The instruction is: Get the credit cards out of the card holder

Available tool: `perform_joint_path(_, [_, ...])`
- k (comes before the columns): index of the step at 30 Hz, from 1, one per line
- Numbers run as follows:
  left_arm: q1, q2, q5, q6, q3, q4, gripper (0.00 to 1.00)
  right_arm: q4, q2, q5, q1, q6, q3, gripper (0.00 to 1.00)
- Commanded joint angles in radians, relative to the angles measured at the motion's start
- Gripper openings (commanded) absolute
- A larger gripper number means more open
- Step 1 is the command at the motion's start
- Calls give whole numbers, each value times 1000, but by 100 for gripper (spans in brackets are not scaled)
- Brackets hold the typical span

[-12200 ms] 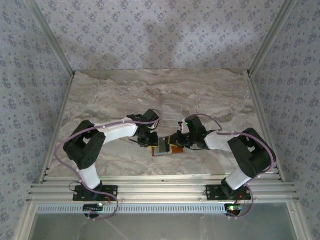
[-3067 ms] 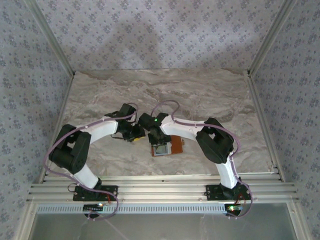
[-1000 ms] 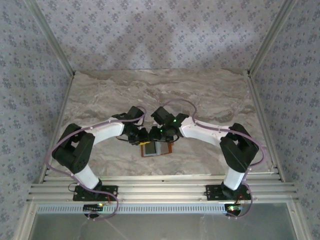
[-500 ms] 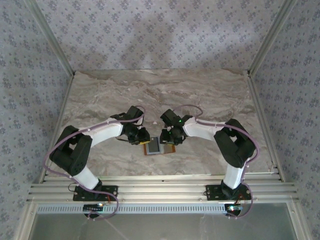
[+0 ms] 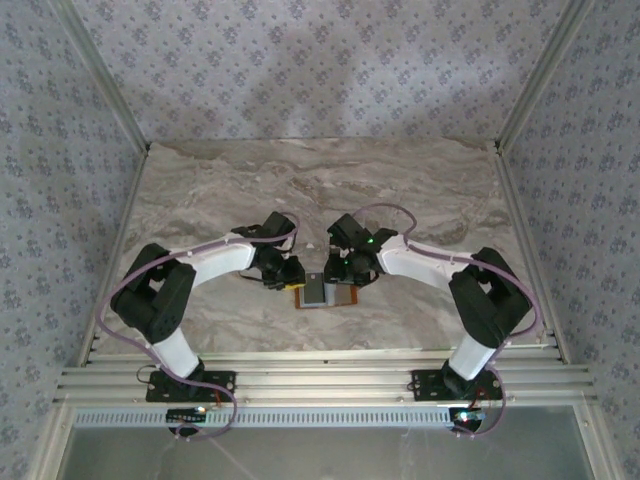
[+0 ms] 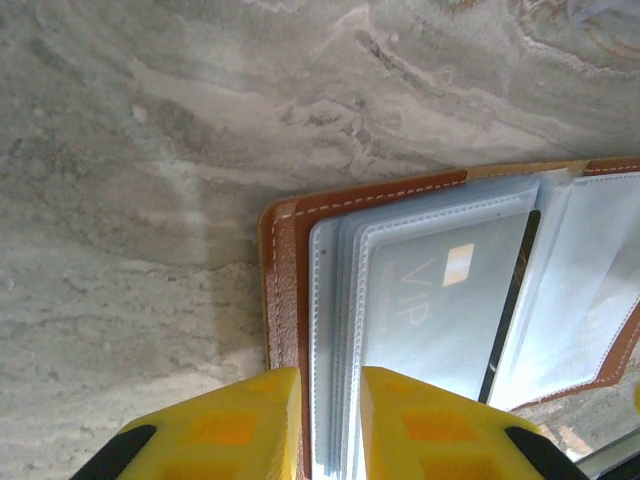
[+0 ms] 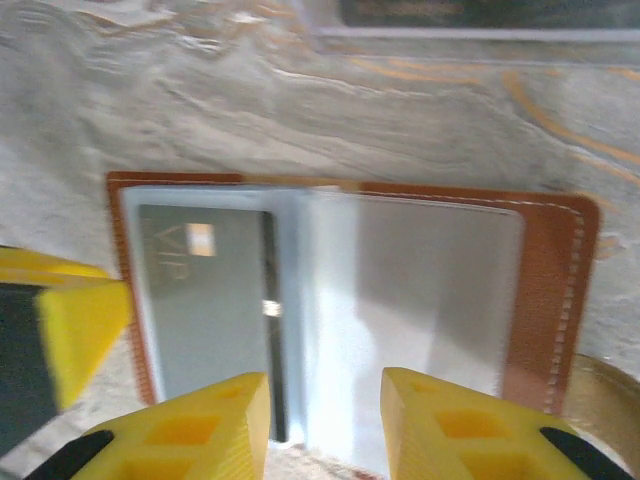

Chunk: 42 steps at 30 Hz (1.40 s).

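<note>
The orange-brown card holder (image 5: 343,297) lies open on the marble between both arms. My left gripper (image 6: 330,425) is partly open at its left edge, with the leather cover (image 6: 283,290) and the clear sleeves in view between the yellow fingers (image 6: 230,425). A pale silvery credit card (image 6: 440,300) marked VIP sits inside a sleeve, and a thin dark edge (image 6: 505,320) runs along its side. My right gripper (image 7: 325,430) stands open just above the near edge of the open card holder (image 7: 545,300), over the fold between the VIP card (image 7: 200,300) and the empty right page. From above, the left gripper (image 5: 292,277) and right gripper (image 5: 343,277) flank the holder.
A clear tray's edge (image 7: 450,30) with something dark in it lies just beyond the card holder. The holder's tan snap tab (image 7: 605,405) sticks out at its right. Bare marble table (image 5: 200,190) spreads around; metal frame posts border both sides.
The card holder has slid a little to the right with my left gripper still on its edge. My right gripper has moved from over its left part to its right-hand side.
</note>
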Motion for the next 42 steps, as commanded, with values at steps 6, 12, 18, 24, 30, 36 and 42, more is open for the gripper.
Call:
perform_joint_path(6, [-40,-6,-12,-3,71,-60,24,118,53,-154,-9,1,19,30])
perform_joint_path(12, [-40,31,-12,13,62,-51,24,138,103,-168,-9,-10,18,28])
perform_joint_path(18, [-40,61,-17,26,54,-61,23,137,132,-154,-8,-22,14,26])
perform_joint_path(24, [-40,76,-53,48,54,-92,22,117,141,-125,-6,-38,12,25])
perform_joint_path(30, [-40,88,-52,47,42,-82,20,94,131,-102,-5,-53,12,24])
perform_joint_path(36, [-40,88,-57,42,37,-81,19,103,123,-101,-3,-51,6,23])
perform_joint_path(42, [-39,89,-53,39,38,-77,18,141,144,-132,-4,-41,-9,20])
